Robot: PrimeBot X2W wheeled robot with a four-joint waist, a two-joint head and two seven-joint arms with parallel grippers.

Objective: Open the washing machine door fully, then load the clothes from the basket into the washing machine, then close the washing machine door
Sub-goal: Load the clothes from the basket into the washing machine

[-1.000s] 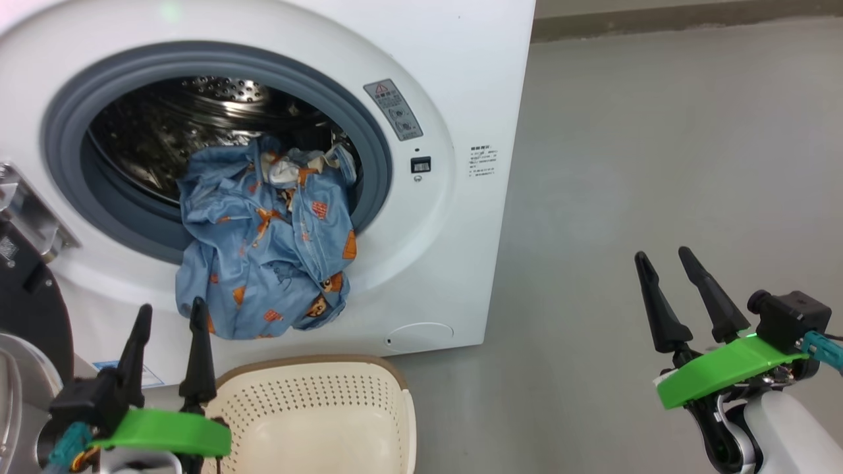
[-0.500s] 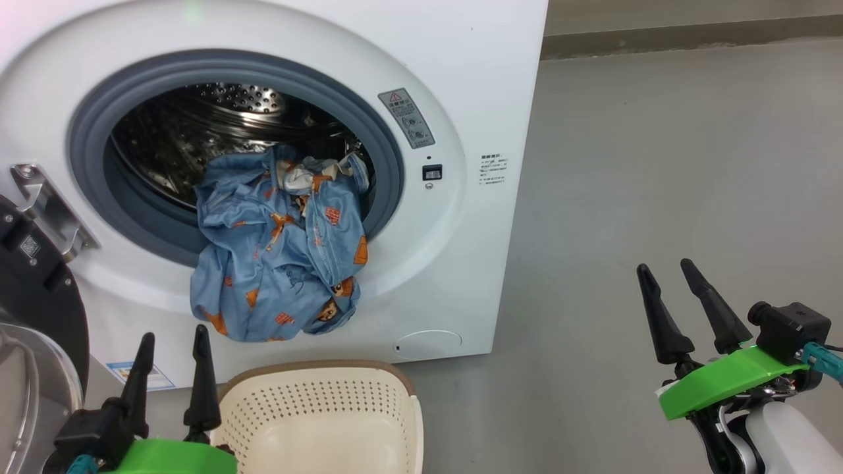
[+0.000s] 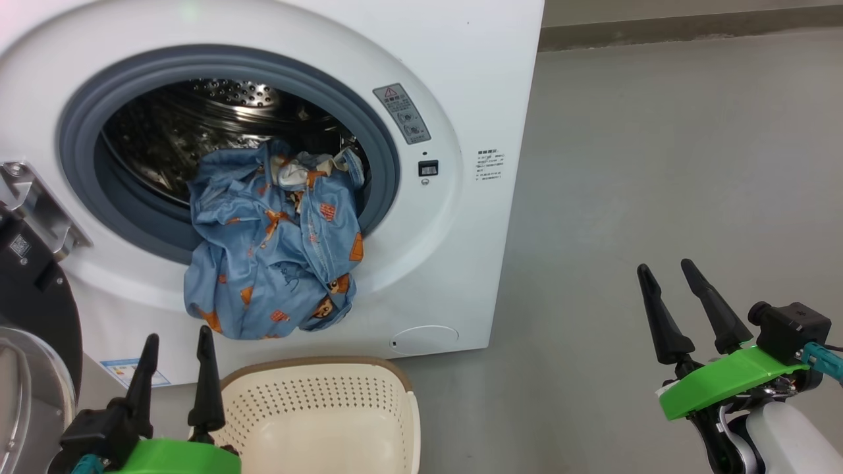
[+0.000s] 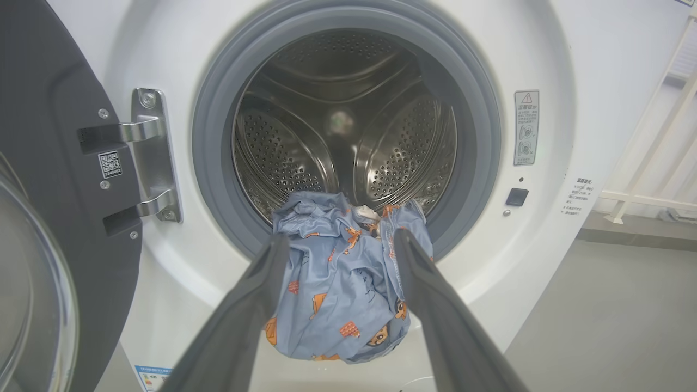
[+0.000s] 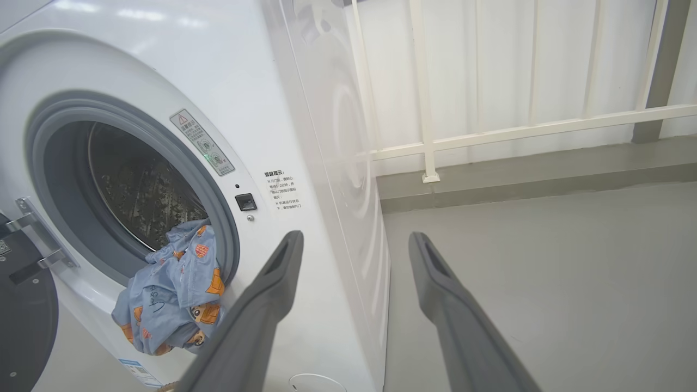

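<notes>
Head view: the washer [image 3: 461, 79] stands with its door [image 3: 29, 296] swung open at the left edge. The clothes [image 3: 276, 263] lie half in the drum [image 3: 171, 131], and their lower half spills over the gasket [image 3: 72, 164] and hangs down the white front. The basket [image 3: 316, 395] sits on the floor [image 3: 658, 164] just below them, close to the washer. The left hand [image 3: 178, 333] is beside the basket's left rim, fingers spread and holding nothing. The right hand [image 3: 664, 265] is well off to the right above the floor, also spread and holding nothing.

Left wrist view: the two fingers frame the hanging clothes without touching them. The drum is behind, and the door and its steel hinge [image 4: 152, 158] are at the left.

Right wrist view: the spread fingers point past the washer's right front corner towards the floor and a white railing [image 5: 490, 133]. The clothes droop from the opening at the lower left.
</notes>
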